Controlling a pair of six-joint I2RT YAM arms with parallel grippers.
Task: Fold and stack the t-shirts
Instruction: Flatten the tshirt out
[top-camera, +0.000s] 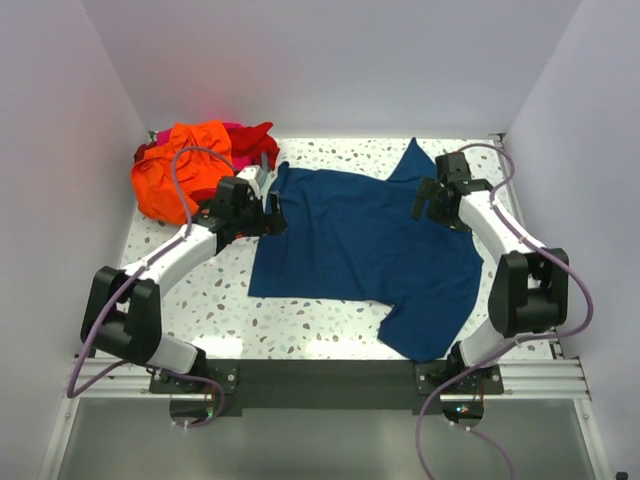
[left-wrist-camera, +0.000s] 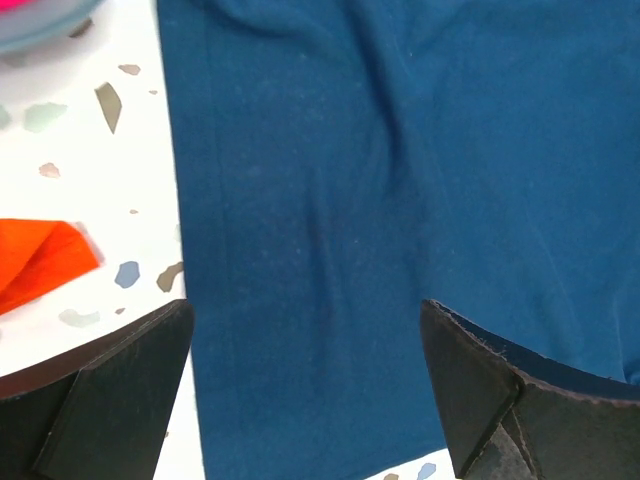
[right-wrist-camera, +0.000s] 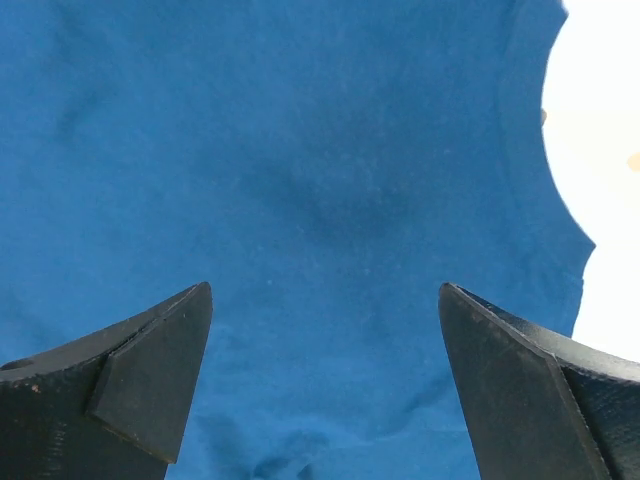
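Scene recorded from left to right.

At the far left corner of the speckled table (top-camera: 300, 322), one heap of three t-shirts is noted: one orange t-shirt (top-camera: 175, 178) in front, with one pink t-shirt (top-camera: 241, 151) and one red t-shirt (top-camera: 263, 137) bunched behind it. All three are crumpled and unfolded.

Just beside the heap, the left gripper (top-camera: 268, 206) is positioned over the left hem of the one navy t-shirt (top-camera: 360, 240). Its two fingers are seen spread wide, and nothing is held between them. There is no contact with the cloth.

The navy t-shirt is laid out flat at the middle of the table, one sleeve pointing to the far side and one to the near right.

The right gripper (top-camera: 432, 202) is placed over the far right part of the navy t-shirt, near its edge. Its two fingers are likewise spread wide, with only flat cloth seen between them and nothing gripped.
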